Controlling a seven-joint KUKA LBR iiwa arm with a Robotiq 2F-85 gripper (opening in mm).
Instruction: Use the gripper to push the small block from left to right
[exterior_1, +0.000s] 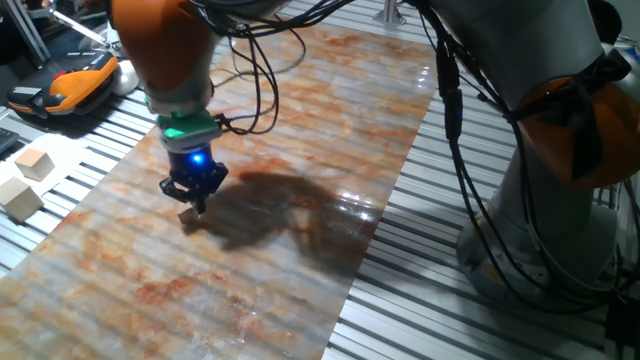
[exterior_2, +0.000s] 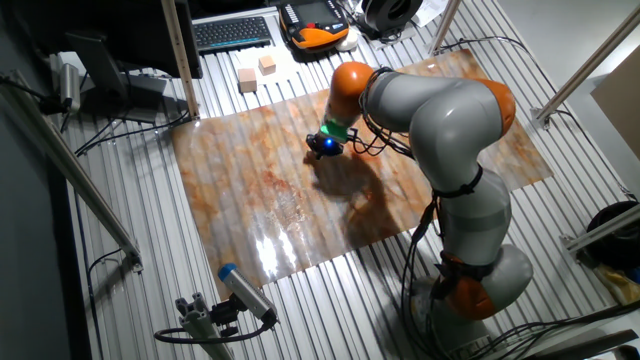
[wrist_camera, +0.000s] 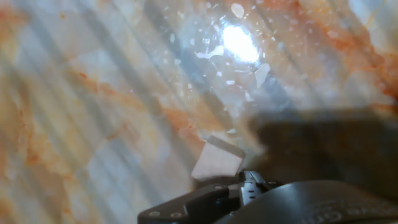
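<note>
In the hand view the dark body of the gripper (wrist_camera: 249, 186) fills the bottom edge, nearest the lens, and just past it lies the small block (wrist_camera: 216, 160). The block shows as a pale tan wooden piece with a lighter top face, flat sides and crisp corners, blurred by closeness, and it looks to touch the gripper's tip. It rests on the marbled sheet (wrist_camera: 93, 124), whose surface is grey-white with rusty orange veins and a bright glare spot beyond the block.

From one fixed view the gripper (exterior_1: 196, 205) points straight down at the marbled sheet (exterior_1: 300, 150), a blue light glowing above the black fingers and a green ring above that. The small block (exterior_1: 187, 214) peeks out as a tiny tan sliver at the fingertips, far smaller than the gripper. The fingers appear drawn close together, but whether they are fully clenched I cannot tell.

Farther off, beyond the sheet's edge from the gripper, two larger pale wooden blocks (exterior_1: 28, 180) sit on the slatted table (exterior_1: 440, 290).
</note>
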